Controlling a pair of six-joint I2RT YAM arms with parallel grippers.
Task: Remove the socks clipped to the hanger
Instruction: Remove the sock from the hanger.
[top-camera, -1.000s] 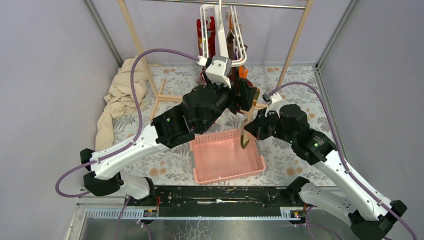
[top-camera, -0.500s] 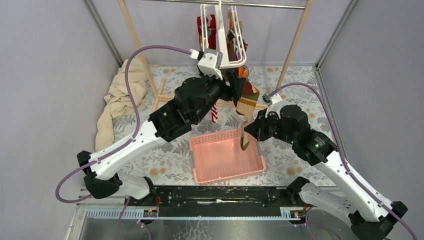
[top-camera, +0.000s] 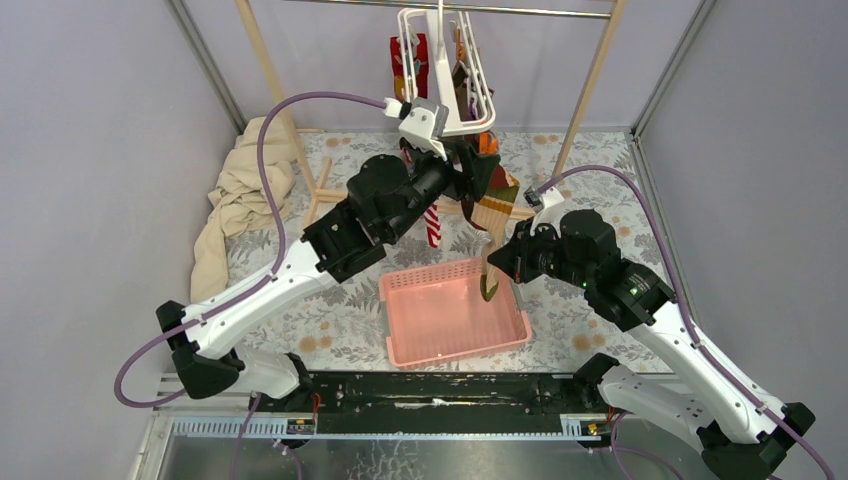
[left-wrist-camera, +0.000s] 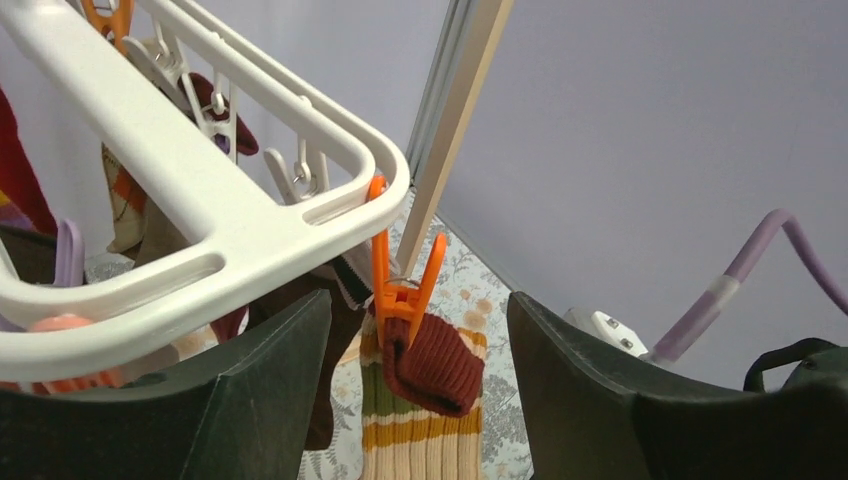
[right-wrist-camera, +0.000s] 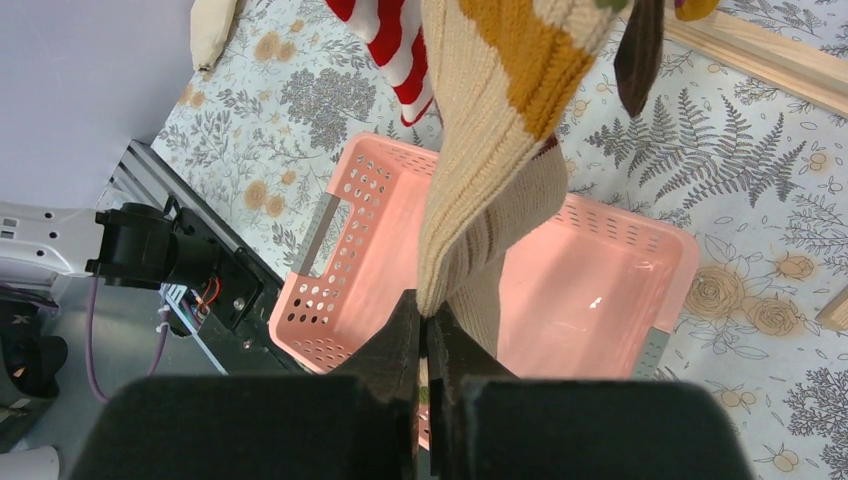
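Observation:
The white hanger (top-camera: 445, 75) hangs from the rail at the back, with socks clipped under it. In the left wrist view its corner (left-wrist-camera: 230, 215) carries an orange clip (left-wrist-camera: 400, 295) that pinches the maroon cuff of a beige striped sock (left-wrist-camera: 425, 430). My left gripper (left-wrist-camera: 420, 400) is open, with one jaw on each side of that clip and cuff; it also shows in the top view (top-camera: 470, 178). My right gripper (right-wrist-camera: 425, 335) is shut on the lower end of the same beige sock (right-wrist-camera: 500, 110), above the basket. A red-white striped sock (top-camera: 432, 226) hangs beside it.
A pink basket (top-camera: 400, 352) stands on the floral cloth between the arms, under the sock; it also shows in the right wrist view (right-wrist-camera: 335, 245). The wooden rail frame (top-camera: 592, 75) flanks the hanger. A beige cloth (top-camera: 235, 195) lies at the left wall.
My left arm has moved a little toward the hanger's lower corner, uncovering more of the beige and striped socks. My right gripper has kept its hold in the same place.

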